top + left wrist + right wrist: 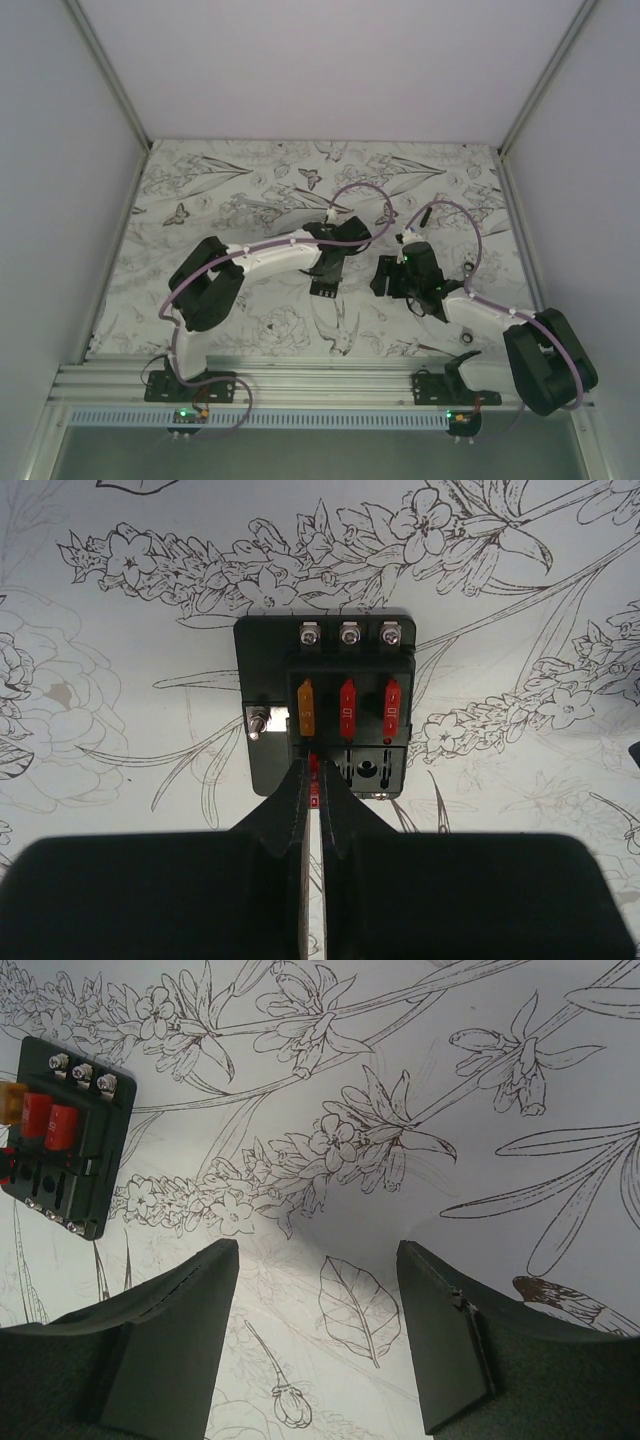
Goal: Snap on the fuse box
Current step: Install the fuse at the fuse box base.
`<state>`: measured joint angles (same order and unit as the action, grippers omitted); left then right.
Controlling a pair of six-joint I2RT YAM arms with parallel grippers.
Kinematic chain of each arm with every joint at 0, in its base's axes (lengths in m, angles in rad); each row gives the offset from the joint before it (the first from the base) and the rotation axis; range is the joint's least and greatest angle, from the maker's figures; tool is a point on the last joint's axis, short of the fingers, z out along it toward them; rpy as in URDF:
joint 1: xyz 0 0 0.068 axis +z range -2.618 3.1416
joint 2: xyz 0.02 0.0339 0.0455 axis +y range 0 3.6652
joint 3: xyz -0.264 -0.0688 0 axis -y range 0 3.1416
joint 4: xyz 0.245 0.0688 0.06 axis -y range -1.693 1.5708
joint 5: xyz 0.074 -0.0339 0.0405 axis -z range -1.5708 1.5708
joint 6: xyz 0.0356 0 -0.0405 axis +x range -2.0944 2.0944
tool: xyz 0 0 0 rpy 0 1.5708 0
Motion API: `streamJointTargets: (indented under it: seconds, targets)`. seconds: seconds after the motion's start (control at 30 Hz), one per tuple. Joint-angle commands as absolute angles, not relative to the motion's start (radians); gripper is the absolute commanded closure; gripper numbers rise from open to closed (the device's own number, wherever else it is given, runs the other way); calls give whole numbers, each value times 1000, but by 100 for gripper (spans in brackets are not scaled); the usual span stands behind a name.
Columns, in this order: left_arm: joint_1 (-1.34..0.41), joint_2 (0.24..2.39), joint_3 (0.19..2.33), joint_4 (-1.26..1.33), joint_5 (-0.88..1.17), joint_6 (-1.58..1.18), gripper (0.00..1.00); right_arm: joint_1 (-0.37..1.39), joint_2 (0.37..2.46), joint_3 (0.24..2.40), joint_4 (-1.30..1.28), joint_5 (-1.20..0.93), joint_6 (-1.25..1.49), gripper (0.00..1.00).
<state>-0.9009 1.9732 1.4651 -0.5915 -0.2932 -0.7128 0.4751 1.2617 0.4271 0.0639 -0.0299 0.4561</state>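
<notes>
Top view: black square plastic fuse box (325,285) on flower-printed table (200,200), mid-table, under left gripper (327,270).
Left wrist: gripper pinched shut on thin red fuse (314,780) at box's near edge; fuse numerals unreadable.
Right wrist: right gripper (315,1260) spread wide, holding nothing; box far left.

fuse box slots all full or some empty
Some empty. The fuse box holds three fuses in its upper row; two lower slots are bare, and the left gripper pinches a red fuse at the third.

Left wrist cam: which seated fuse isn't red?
The leftmost fuse in the fuse box row of three: it is orange; the middle fuse and right fuse are red.
</notes>
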Motion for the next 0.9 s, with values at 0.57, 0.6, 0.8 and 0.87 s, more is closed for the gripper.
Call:
streamJointTargets:
  seconds: [0.57,0.6,0.8,0.87]
  targets:
    - [-882,1907,1249,-482,-261,-745,100,474,1278,470,79,-41,439,29]
    - [-882,1900,1234,-473,-261,-747,100,474,1278,471,79,-41,439,29]
    - [-884,1877,1186,-437,-253,-757,100,474,1277,470,75,-38,438,29]
    - [-884,1873,1172,-435,-253,-762,100,474,1276,471,77,-38,437,29]
